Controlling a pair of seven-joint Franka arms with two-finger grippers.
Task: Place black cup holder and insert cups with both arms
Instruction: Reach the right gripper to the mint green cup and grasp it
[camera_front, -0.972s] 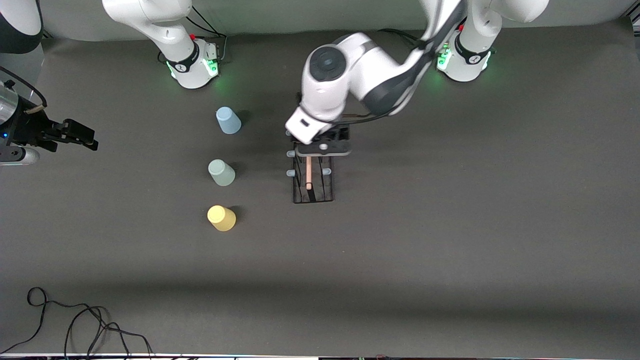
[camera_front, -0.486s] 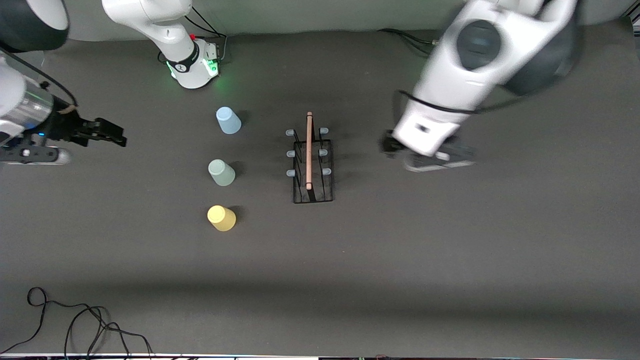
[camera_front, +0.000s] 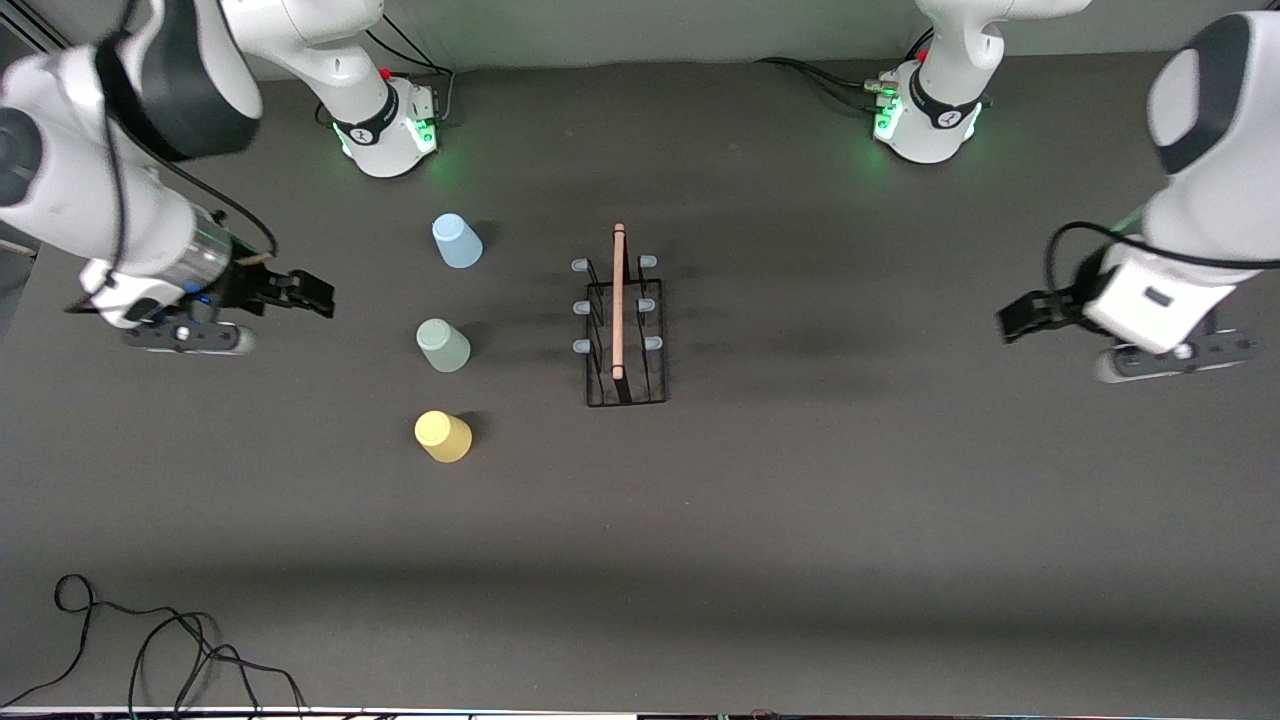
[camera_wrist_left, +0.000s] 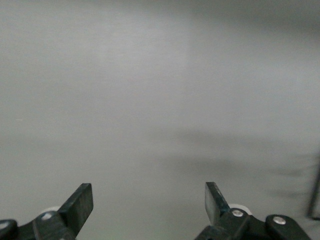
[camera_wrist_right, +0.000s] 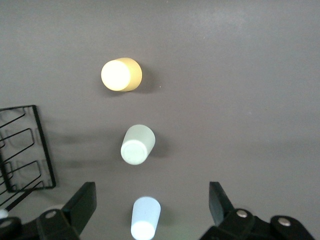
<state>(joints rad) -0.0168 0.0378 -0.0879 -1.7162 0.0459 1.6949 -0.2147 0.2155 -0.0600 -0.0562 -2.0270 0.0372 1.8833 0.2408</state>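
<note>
The black cup holder stands upright mid-table, its wooden rod on top and its prongs bare; its base corner shows in the right wrist view. Three cups stand upside down in a row beside it, toward the right arm's end: light blue, pale green, yellow. My right gripper is open and empty, over the table beside that row. In its wrist view the light blue cup lies between the fingers, then the pale green cup and the yellow cup. My left gripper is open and empty toward the left arm's end, over bare table.
The two green-lit arm bases stand along the table edge farthest from the front camera. A loose black cable lies at the near corner toward the right arm's end.
My left gripper let go of the holder's rod and swung away toward the left arm's end. The holder stands where it was. My right gripper moved in toward the cups.
</note>
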